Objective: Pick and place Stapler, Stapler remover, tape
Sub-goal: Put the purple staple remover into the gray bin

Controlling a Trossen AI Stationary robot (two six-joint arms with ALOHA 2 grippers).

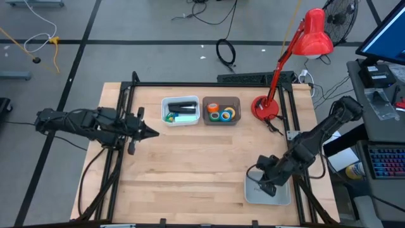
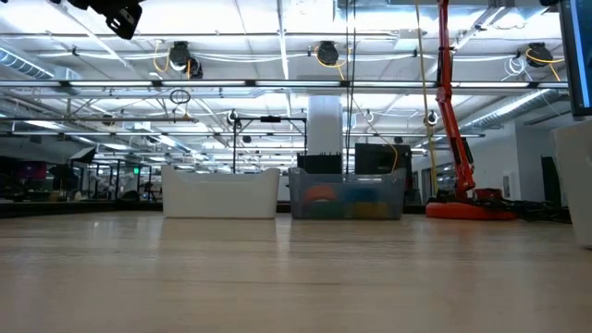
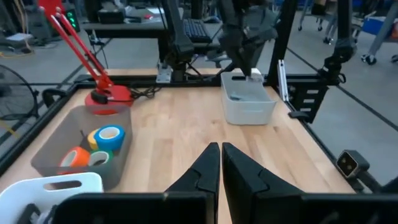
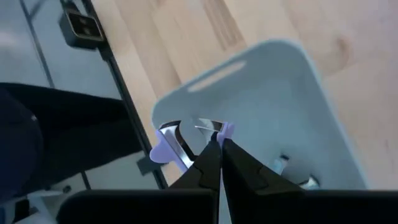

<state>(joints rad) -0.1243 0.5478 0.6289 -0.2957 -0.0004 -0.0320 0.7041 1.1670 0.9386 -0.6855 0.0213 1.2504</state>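
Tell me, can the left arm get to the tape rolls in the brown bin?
Probably yes. The left gripper hovers near the brown bin, the tape rolls lie uncovered, and only the white bin lies between.

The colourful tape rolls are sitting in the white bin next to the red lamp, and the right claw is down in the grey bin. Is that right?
Not quite. The tape rolls sit in the see-through brown bin, which is the one next to the red lamp; the white bin stands on its other side. The high view shows this. And the right claw is above the grey bin, not down in it.
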